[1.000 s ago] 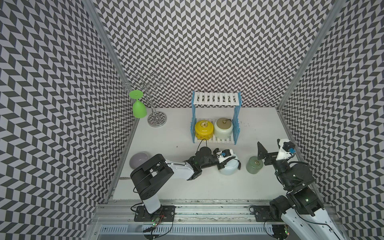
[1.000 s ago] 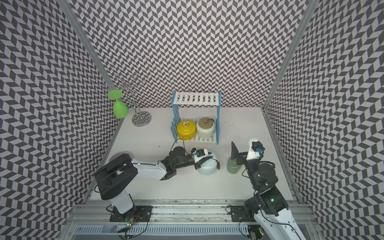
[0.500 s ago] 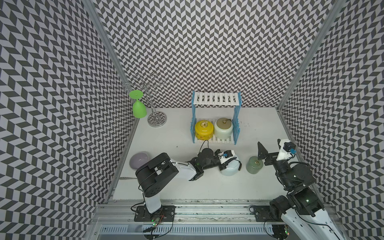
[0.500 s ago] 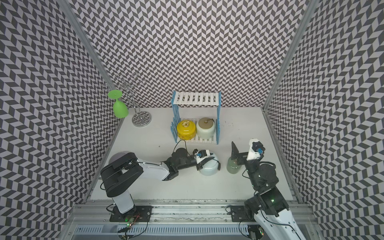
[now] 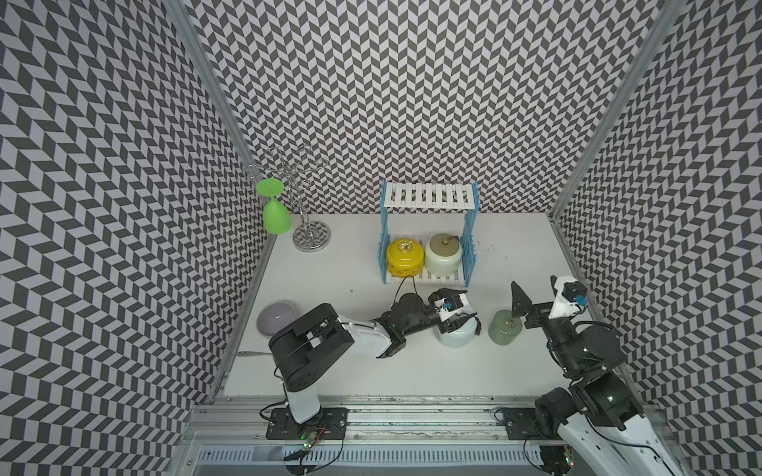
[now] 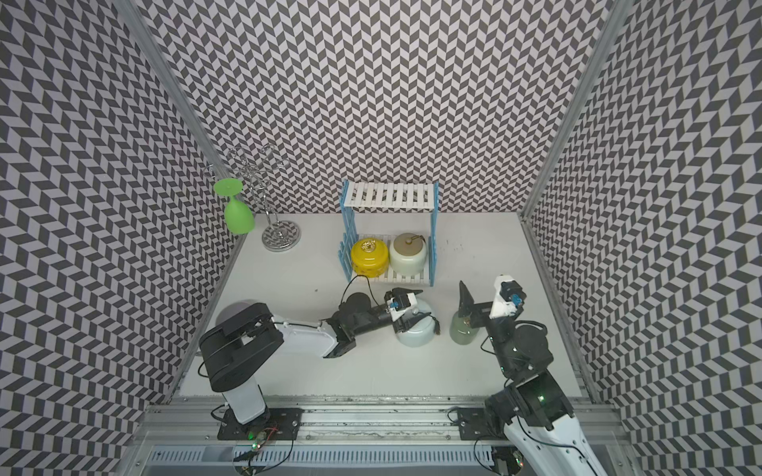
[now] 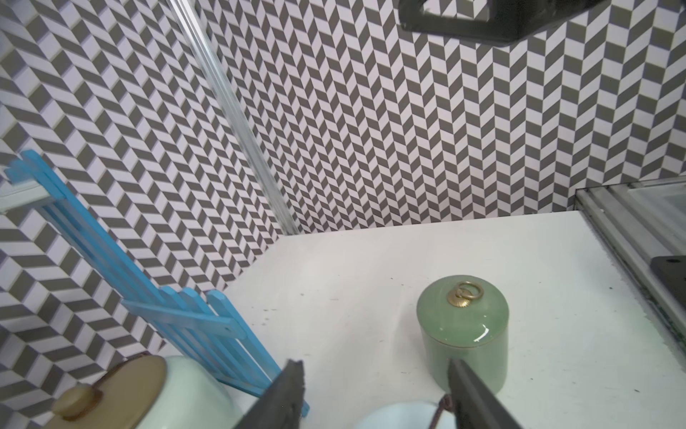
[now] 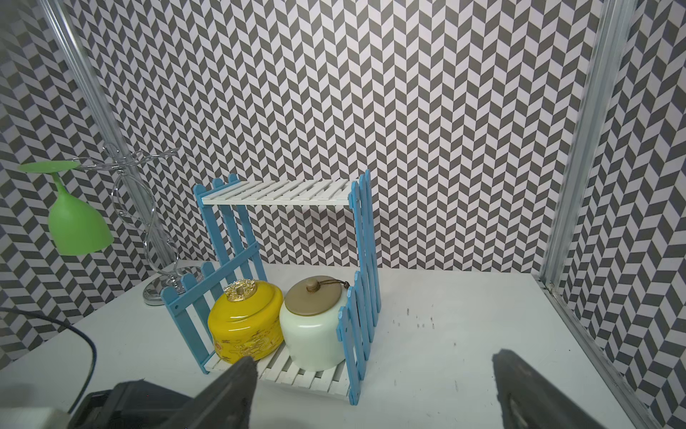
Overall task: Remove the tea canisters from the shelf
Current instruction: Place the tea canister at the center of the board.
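The shelf (image 5: 429, 195) (image 8: 278, 191) stands at the back with two tea canisters on its lower board: a yellow one (image 5: 405, 257) (image 8: 243, 323) and a cream one with a tan lid (image 5: 443, 255) (image 8: 313, 334). On the table in front stand a pale blue canister (image 5: 455, 336) (image 7: 401, 416) with a black tassel and a sage green canister (image 5: 505, 327) (image 7: 462, 334). My left gripper (image 5: 464, 307) (image 7: 375, 364) is open, its fingers apart above the pale blue lid. Behind the green canister, my right gripper (image 5: 534, 288) (image 8: 373, 362) is wide open, facing the shelf and holding nothing.
A green goblet (image 5: 276, 216) hangs upside down from a chrome wire stand (image 5: 311, 239) at the back left. A lilac bowl (image 5: 275, 317) sits by the left wall, next to my left arm. Patterned walls close in three sides.
My left gripper has opened and let go of the pale blue canister, which now stands on the table. The right arm has not moved.
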You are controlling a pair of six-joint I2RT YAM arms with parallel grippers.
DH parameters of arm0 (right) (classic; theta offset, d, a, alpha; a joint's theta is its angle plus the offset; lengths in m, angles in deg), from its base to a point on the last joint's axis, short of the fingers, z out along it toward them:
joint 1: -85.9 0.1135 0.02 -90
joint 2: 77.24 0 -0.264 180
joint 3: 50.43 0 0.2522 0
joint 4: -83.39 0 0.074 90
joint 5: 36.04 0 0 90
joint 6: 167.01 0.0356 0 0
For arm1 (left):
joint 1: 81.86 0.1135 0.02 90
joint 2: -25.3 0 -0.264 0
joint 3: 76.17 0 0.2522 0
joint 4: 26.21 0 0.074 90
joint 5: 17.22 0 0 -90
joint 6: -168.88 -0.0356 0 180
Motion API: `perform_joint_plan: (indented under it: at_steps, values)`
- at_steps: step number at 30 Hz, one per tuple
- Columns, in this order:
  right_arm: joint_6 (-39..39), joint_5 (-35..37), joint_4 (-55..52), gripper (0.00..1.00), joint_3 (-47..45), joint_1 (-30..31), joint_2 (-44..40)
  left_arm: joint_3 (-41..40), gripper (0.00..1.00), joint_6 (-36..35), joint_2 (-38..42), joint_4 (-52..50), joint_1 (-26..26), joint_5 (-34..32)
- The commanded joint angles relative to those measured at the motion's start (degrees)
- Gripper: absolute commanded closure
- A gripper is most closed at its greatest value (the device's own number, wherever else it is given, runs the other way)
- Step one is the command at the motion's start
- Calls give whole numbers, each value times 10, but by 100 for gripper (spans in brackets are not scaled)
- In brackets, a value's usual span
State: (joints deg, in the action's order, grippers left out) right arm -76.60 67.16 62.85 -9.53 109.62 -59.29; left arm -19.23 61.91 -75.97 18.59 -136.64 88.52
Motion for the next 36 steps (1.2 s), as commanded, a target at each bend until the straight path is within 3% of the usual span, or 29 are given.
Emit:
perform_joint_plan:
  at_steps: [1,13,19,24,28,36]
  values:
    - [-3,-1,28,0,-2,3,-4,-12,26,-5,29,39,-4,-1]
    - [-3,-5,23,0,5,3,24,-74,14,6,140,-14,3,-5]
    - [2,-44,27,0,11,3,53,-118,11,3,225,-71,21,2]
    - [-2,-85,32,1,21,2,82,-157,10,2,304,-112,72,32]
    - [-1,-109,27,0,40,3,110,-157,5,-14,366,-203,111,51]
    - [45,-144,85,0,81,7,193,-160,0,-11,476,-303,202,63]
